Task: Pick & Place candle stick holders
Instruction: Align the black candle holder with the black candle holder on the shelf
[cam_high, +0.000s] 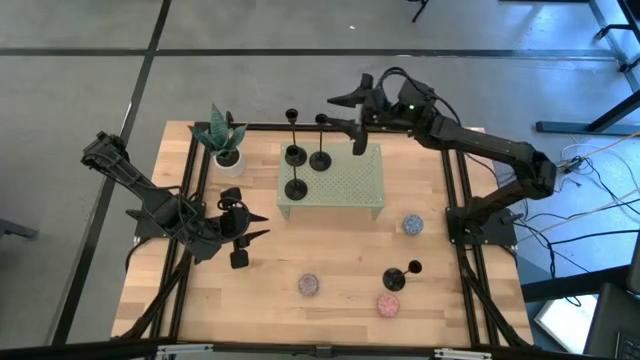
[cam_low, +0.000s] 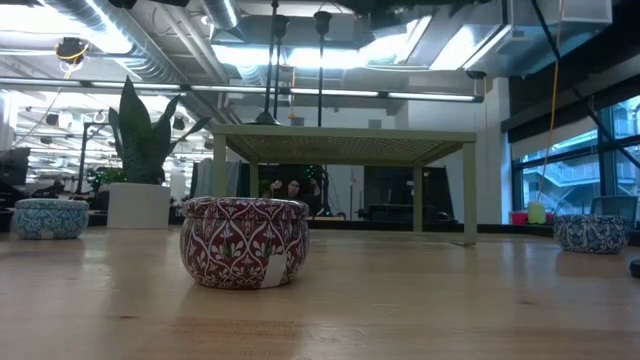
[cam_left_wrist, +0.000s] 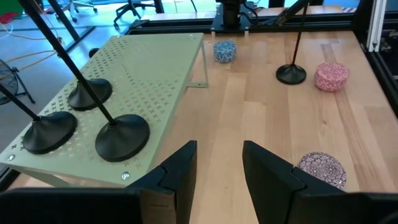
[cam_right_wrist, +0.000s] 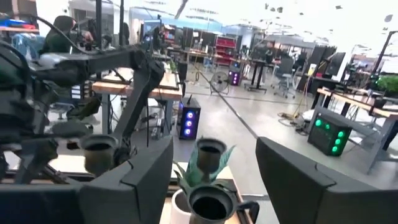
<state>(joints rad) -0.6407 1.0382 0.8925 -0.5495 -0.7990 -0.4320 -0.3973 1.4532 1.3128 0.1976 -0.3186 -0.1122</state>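
Three black candle stick holders stand upright by their disc bases on the green perforated stand (cam_high: 350, 185): one (cam_high: 294, 155), a second (cam_high: 320, 161) and a third (cam_high: 296, 189). Their bases also show in the left wrist view (cam_left_wrist: 122, 135). A fourth holder (cam_high: 392, 280) stands on the table at the near right. My right gripper (cam_high: 336, 111) is open and empty, raised over the stand's far edge, level with the cup tops (cam_right_wrist: 210, 150). My left gripper (cam_high: 258, 227) is open and empty, left of the stand.
A potted green plant (cam_high: 224, 142) stands at the far left. Speckled pucks lie on the table: blue (cam_high: 412, 224), pink (cam_high: 388, 304) and a patterned one (cam_high: 308, 285). Bare wood lies between the stand and the near edge.
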